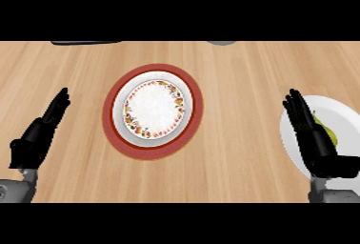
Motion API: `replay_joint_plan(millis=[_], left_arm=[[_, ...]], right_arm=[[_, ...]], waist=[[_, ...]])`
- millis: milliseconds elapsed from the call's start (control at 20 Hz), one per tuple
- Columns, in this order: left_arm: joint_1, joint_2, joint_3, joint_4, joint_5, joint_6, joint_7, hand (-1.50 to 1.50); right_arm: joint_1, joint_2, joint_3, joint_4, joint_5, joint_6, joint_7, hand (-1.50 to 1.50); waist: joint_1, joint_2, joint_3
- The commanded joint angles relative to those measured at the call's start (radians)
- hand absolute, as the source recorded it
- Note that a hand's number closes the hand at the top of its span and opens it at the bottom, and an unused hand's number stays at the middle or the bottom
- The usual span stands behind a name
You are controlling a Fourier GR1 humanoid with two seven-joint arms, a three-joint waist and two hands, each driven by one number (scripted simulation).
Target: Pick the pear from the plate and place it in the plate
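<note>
One yellow-green pear (329,133) lies on the plain white plate (343,114), half hidden behind the right hand (314,138), whose fingers are straight, left hand (38,131) likewise.

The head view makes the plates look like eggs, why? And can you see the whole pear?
In the head view, the red-rimmed plate in the middle looks taller than wide, a stretch of the view; it is a round plate. In the same view, the pear on the white plate is mostly hidden behind the right hand, and the picture's right edge cuts that plate off.
</note>
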Motion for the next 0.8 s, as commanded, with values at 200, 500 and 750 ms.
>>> replay_joint_plan(millis=[200,500,750], left_arm=[[-0.028,-0.088,-0.005,0.018,0.036,0.014,0.029,0.00],[-0.019,-0.138,0.001,0.024,0.093,-0.007,0.049,0.00],[0.020,-0.171,0.021,0.069,0.054,-0.006,0.013,0.00]], right_arm=[[-0.263,-0.012,-0.148,0.255,-0.119,-0.117,0.478,1.50],[-0.301,-0.076,-0.140,0.412,0.236,-0.440,0.430,-1.50],[-0.279,-0.002,-0.012,0.331,0.382,-0.510,0.464,-1.50]], waist=[[0.061,-0.008,-0.040],[0.054,-0.016,-0.036],[0.025,-0.027,-0.037]])
